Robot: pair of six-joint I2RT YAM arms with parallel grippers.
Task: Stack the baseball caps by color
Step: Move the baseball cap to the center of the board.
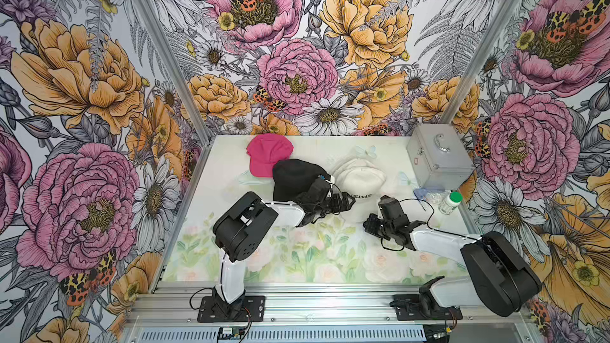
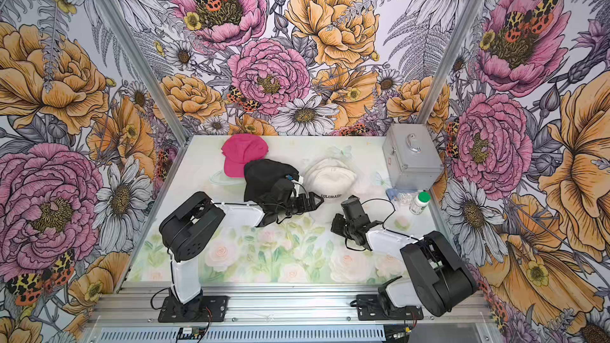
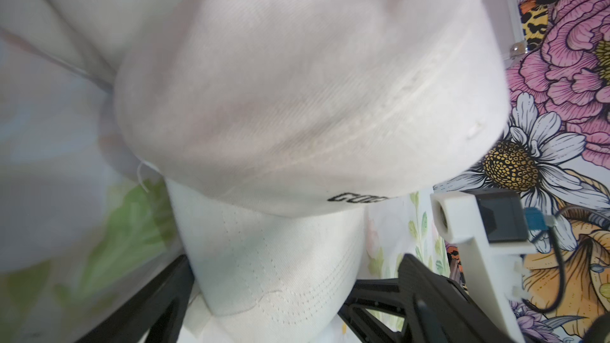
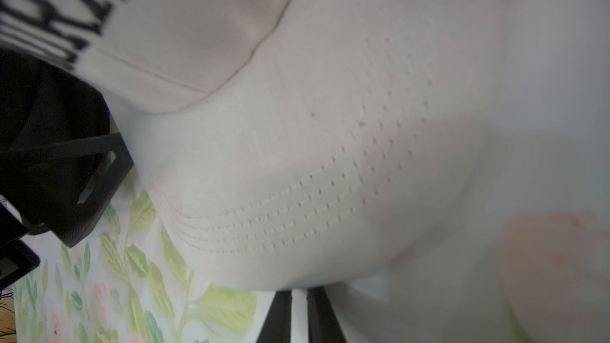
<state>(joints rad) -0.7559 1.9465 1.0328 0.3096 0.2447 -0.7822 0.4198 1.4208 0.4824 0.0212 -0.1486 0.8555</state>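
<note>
In both top views a cream cap [image 1: 359,176] [image 2: 330,176] with black COLORADO lettering lies mid-table, brim toward the front. A black cap [image 1: 293,176] lies to its left, partly over a hot pink cap [image 1: 267,155] behind it. My left gripper [image 1: 345,201] [image 3: 270,278] stands wide open, its jaws on either side of a cream brim [image 3: 274,259]; the same cap's crown [image 3: 297,94] lies over that brim. My right gripper [image 1: 368,222] [image 4: 298,292] is at the front edge of the cream brim [image 4: 330,160], fingers nearly together with a thin white strip between them, tips hidden by the brim.
A silver metal case [image 1: 439,156] stands at the back right. In front of it lie crumpled clear plastic [image 1: 429,194] and a white bottle with a green lid [image 1: 450,202]. The arm bases sit on the aluminium rail [image 1: 313,305] along the front edge.
</note>
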